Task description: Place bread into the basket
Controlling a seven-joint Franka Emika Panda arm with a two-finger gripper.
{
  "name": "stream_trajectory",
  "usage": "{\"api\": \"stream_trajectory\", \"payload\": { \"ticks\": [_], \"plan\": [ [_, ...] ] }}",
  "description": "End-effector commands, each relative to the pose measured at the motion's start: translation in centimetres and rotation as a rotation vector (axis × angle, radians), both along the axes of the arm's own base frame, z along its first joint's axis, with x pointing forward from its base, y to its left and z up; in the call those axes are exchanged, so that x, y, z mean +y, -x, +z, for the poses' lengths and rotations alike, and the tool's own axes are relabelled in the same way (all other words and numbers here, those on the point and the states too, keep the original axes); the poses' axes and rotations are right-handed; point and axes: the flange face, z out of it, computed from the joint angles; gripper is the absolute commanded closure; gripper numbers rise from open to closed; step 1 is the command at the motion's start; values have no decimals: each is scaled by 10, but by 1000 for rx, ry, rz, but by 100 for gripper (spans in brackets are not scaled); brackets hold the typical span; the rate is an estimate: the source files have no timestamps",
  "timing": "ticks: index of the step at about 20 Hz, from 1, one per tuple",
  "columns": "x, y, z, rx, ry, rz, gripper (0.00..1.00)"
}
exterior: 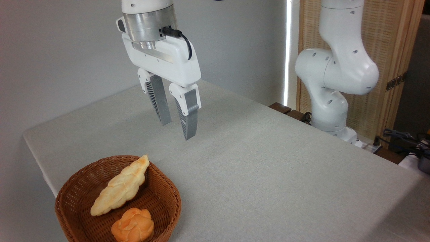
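The small orange-golden knotted bun [132,225] lies inside the round brown wicker basket [168,193], at its near side by the picture's lower edge. A long pale yellow braided loaf [121,186] lies in the same basket, behind the bun, with one end leaning on the far rim. My gripper [177,129] hangs in the air above the table, up and to the right of the basket. Its grey fingers [188,116] point down, stand apart and hold nothing.
The grey cloth-covered table [268,168] stretches to the right of the basket. The arm's white base [331,101] stands at the table's far right edge, with cables [403,137] beside it. The basket sits close to the table's left front corner.
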Motion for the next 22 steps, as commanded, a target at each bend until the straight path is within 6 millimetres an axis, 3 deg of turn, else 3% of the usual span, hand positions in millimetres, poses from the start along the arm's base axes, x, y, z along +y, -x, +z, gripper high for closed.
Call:
{"api": "stream_trajectory", "payload": {
  "ticks": [1,3,6,9,22],
  "plan": [
    [-3,5,2,14,11,5,0],
    [-15,6,3,13,11,-12,0],
    [-13,4,16,-15,13,-10,0],
    [6,1,31,-47,17,18,0],
    [3,-2,28,-42,20,39,0]
  ]
}}
